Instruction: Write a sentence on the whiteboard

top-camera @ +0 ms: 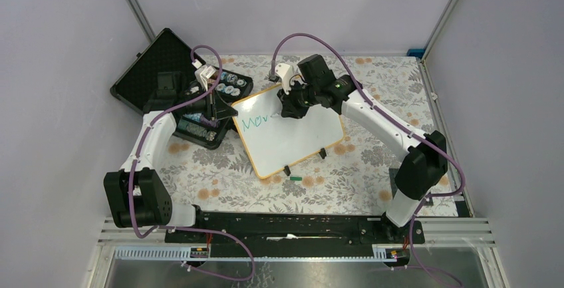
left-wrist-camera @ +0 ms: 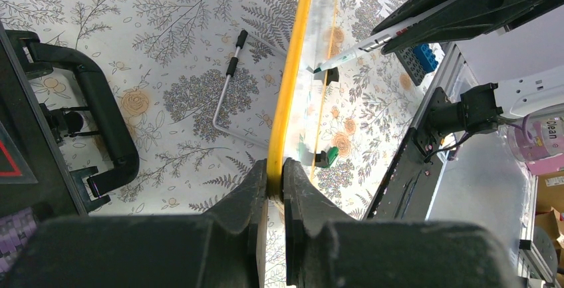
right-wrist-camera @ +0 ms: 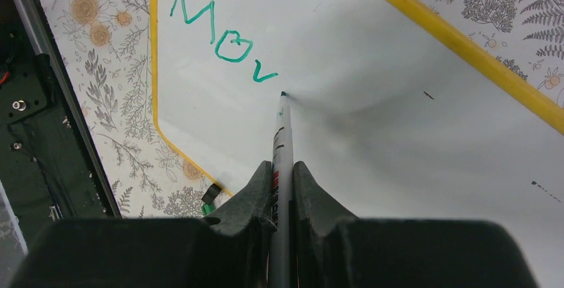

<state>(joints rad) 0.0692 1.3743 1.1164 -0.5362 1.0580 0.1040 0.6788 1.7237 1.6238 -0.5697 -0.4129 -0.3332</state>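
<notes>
The whiteboard (top-camera: 299, 143) lies tilted on the flowered tablecloth, white with an orange-yellow rim (left-wrist-camera: 292, 68). The sentence (right-wrist-camera: 223, 32) stands as green letters reading "Mov" near the board's top left corner (top-camera: 256, 123). My left gripper (top-camera: 226, 112) is shut on the board's left rim, which the left wrist view shows pinched between both fingers (left-wrist-camera: 275, 171). My right gripper (right-wrist-camera: 282, 175) is shut on a grey marker (right-wrist-camera: 282, 135). The marker's green tip rests on the board just right of the "v". From above, the right gripper (top-camera: 290, 105) hovers over the board's upper middle.
An open black foam-lined case (top-camera: 159, 68) and a dark tray of small parts (top-camera: 213, 102) lie behind the left arm. A green marker cap (top-camera: 295, 177) sits below the board, near its two black clip feet (top-camera: 287, 169). The board's bent metal stand reaches out from behind it.
</notes>
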